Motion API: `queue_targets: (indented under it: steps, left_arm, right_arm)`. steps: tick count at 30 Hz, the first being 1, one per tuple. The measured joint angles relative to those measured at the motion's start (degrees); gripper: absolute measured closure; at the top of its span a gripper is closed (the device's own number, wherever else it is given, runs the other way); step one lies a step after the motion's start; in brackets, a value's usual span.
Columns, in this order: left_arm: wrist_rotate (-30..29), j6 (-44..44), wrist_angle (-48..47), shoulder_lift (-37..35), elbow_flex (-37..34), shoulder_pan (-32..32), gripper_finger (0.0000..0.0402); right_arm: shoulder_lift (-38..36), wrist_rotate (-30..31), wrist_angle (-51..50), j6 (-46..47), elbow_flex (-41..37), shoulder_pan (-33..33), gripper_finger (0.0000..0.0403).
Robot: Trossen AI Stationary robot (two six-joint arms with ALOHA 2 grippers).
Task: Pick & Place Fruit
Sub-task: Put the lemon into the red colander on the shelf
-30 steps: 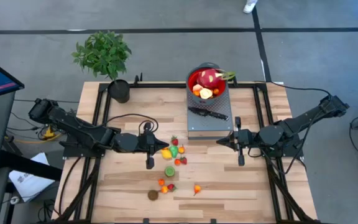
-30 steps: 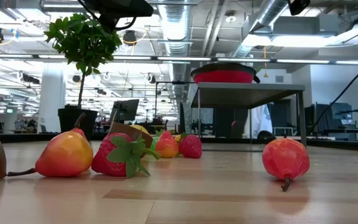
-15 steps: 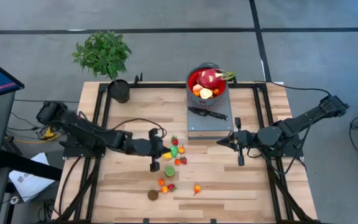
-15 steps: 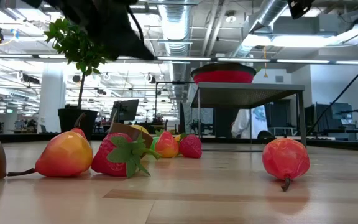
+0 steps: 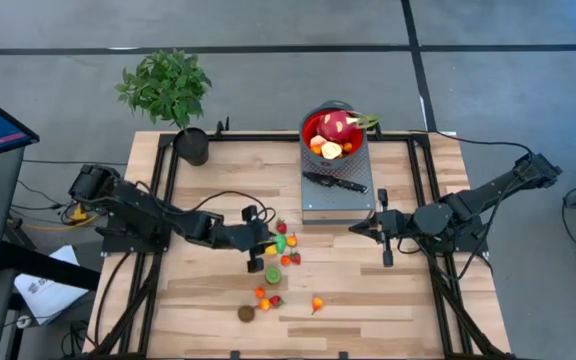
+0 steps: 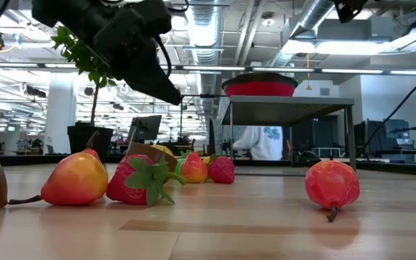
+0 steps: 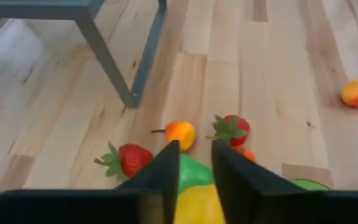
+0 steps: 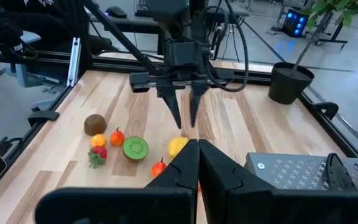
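Bowl [image 5: 333,135] on the grey stand holds dragon fruit [image 5: 335,125] and a few fruits; roughly ten fruits [image 5: 274,268] left on table. Left gripper [image 5: 264,248] over yellow fruit [image 7: 194,205], fingers slightly apart, nothing gripped. Right gripper [image 5: 376,229] closed, empty, idle beside the stand

Bowl [image 5: 333,133] on stand [image 5: 338,192], fruit [image 5: 274,268] seemingly before.
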Motion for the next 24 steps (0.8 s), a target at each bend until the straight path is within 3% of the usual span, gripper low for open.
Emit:
queue_targets:
  steps: [8, 12, 19, 24]
  left_arm:
    - [0.4, -0.4, 0.0, 0.0, 0.0, 1.7, 0.0151]
    - [1.4, -0.5, 0.0, 0.0, 0.0, 1.6, 0.0104]
    - [6.1, 1.2, -0.7, 0.0, -0.8, 1.4, 0.0107]
    - [7.4, -3.7, -0.7, 0.0, -4.9, 1.9, 0.0124]
  right_arm:
    - [0.0, 0.1, 0.0, 1.5, 0.0, 0.0, 0.0403]
    - [0.0, 0.1, 0.0, 1.5, 0.0, 0.0, 0.0403]
    - [0.0, 0.1, 0.0, 1.5, 0.0, 0.0, 0.0403]
    - [0.0, 0.1, 0.0, 1.5, 0.0, 0.0, 0.0403]
